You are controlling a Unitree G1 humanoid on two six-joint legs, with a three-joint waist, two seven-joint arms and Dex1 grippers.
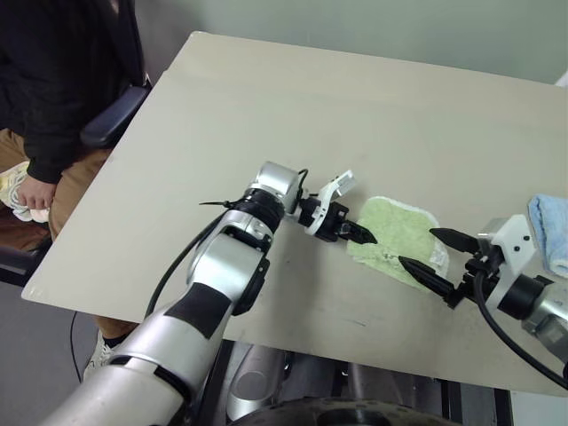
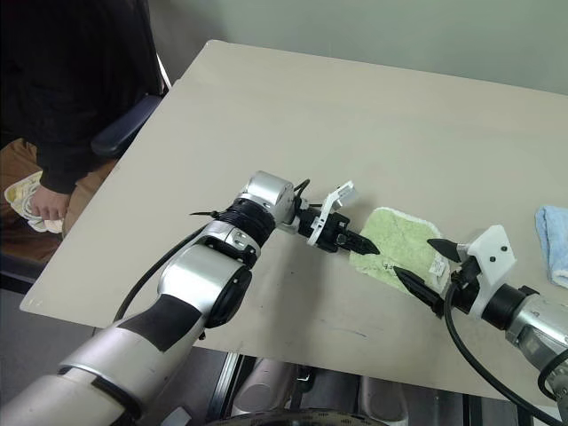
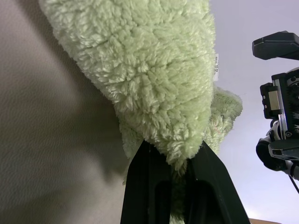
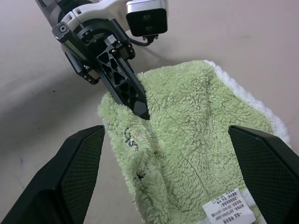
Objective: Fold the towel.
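While the left gripper [image 1: 362,235] pinches the left edge of the light green towel [image 1: 399,235], which lies on the beige table [image 1: 266,115] between both arms, the right gripper [image 1: 433,255] waits at the towel's near edge with fingers spread wide. Sound practice is probably to lift this edge only slightly and carry it across to the opposite edge, aligning the white stitched border. A white care label [image 4: 231,208] bears small print, too small to read.
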